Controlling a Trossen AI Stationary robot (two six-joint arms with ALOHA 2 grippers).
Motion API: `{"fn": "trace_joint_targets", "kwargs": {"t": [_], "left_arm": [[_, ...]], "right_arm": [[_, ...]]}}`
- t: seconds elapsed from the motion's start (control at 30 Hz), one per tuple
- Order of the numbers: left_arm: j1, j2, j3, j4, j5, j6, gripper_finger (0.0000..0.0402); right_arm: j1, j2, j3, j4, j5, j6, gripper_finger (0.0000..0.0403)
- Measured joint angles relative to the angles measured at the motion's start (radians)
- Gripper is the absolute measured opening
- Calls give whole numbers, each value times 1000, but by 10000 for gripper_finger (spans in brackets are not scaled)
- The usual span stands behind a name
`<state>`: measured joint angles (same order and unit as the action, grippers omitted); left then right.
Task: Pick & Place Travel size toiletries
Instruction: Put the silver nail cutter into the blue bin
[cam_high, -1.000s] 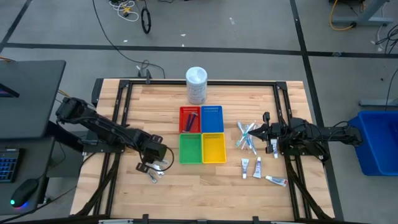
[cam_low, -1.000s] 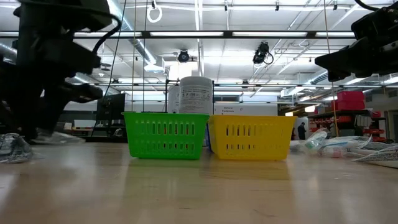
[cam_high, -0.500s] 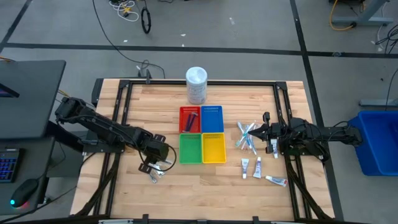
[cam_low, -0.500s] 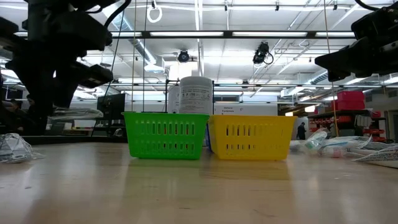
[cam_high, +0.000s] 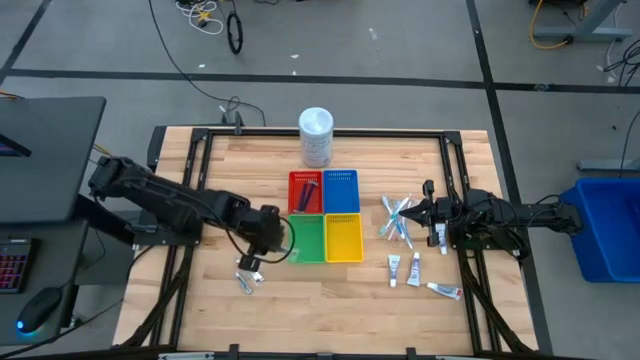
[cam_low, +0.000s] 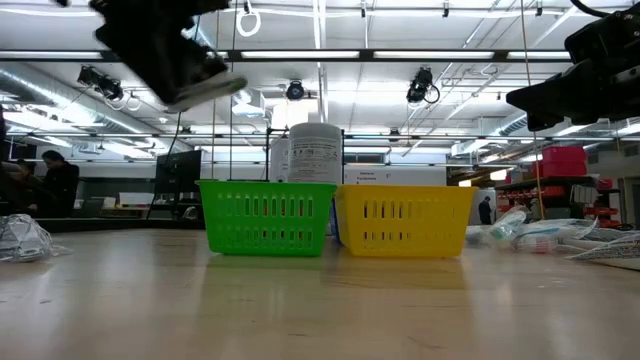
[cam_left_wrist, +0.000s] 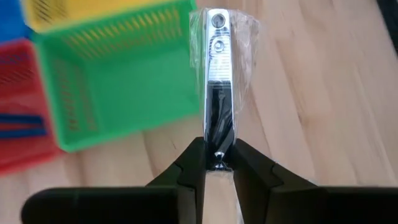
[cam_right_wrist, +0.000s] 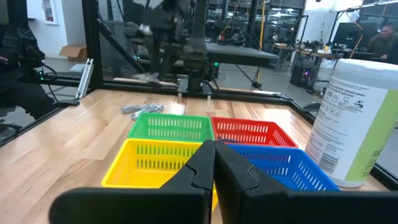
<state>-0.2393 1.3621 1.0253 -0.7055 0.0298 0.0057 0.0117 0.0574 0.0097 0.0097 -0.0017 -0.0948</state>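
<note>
The left end effector (cam_left_wrist: 218, 163) grips a silvery wrapped nail clipper between its two fingers, pinching the near end so the clipper juts straight forward past the fingertips. In the high view this end effector (cam_high: 268, 228) hangs just beside the green tray (cam_high: 306, 239), on the side away from the yellow tray (cam_high: 343, 238), with the clipper lifted off the desk (cam_high: 200, 300). A few more wrapped nail clippers lie on the desk near the green tray, just beside the arm. Behind the green tray sits the red tray (cam_high: 305, 191), holding two slim dark-blue sticks (cam_high: 307, 187), and next to it the blue tray (cam_high: 341, 192). A tall white tub (cam_high: 316, 136) stands beyond those two trays. Past the yellow tray lie pale-blue and white toothbrush-like sticks (cam_high: 396, 220) and small white squeeze tubes (cam_high: 404, 268). The right end effector (cam_high: 428, 212) waits beside the sticks, clenched on nothing.
</note>
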Motion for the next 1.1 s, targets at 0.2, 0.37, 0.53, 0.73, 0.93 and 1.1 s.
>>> {"fn": "trace_joint_targets", "kwargs": {"t": [0.2,0.37,0.53,0.73,0.93,1.1], "left_arm": [[53,0,68,1,-23,1,69],[89,0,80,16,-23,6,64],[133,1,80,59,-22,1,68],[223,1,80,117,-12,-8,65],[308,1,80,149,-7,7,67],[360,1,80,154,-6,-12,66]], "right_arm": [[0,0,0,0,0,0,13],[0,0,0,0,0,0,14],[0,0,0,0,0,0,13],[0,0,0,0,0,0,13],[0,0,0,0,0,0,13],[0,0,0,0,0,0,14]]}}
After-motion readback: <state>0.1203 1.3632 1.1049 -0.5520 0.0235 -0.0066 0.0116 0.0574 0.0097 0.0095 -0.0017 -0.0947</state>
